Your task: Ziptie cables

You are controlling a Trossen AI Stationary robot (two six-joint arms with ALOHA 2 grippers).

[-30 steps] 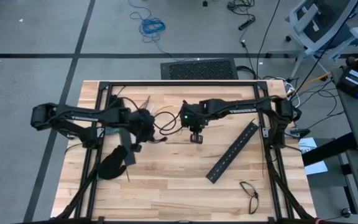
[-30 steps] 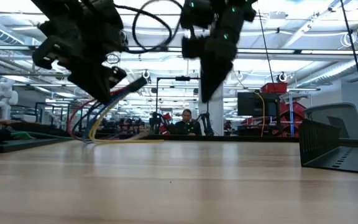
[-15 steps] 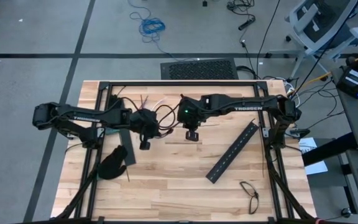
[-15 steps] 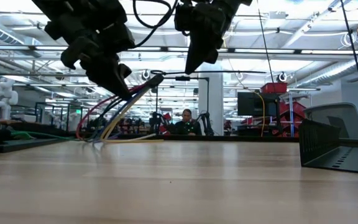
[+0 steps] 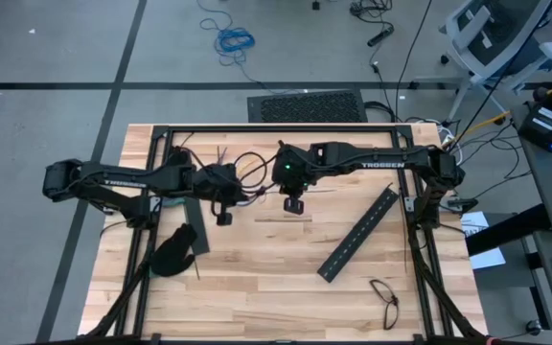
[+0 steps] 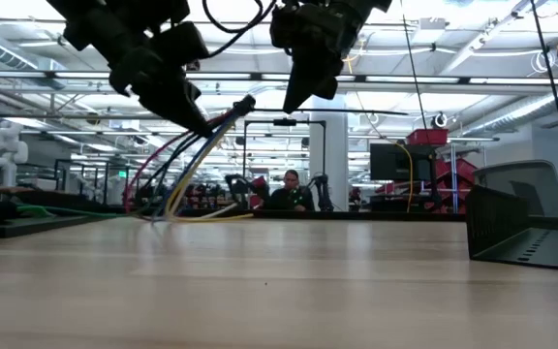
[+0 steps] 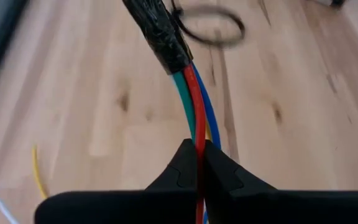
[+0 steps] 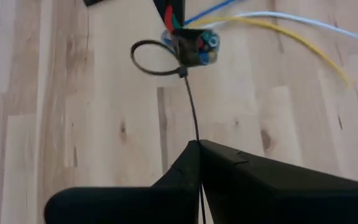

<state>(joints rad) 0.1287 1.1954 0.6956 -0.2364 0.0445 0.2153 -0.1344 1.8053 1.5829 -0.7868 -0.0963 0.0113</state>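
Left wrist view: left hand [image 7: 199, 163] clamped shut on the cables [image 7: 194, 112], lifted above the tabletop [image 7: 73, 93]. Right hand [image 8: 199, 154] pinches the ziptie [image 8: 191, 109] tail; its loop sits just beside the bundle's taped end.

Red, blue, green and yellow cables [image 7: 196, 106] bound at one end in black wrap, a thin black ziptie [image 8: 190, 102] looped beside that wrap, pale wood-grain table [image 5: 257, 278], black slotted bar [image 5: 357, 234] laid on the table, black glove [image 5: 172, 251] beside the table's black frame
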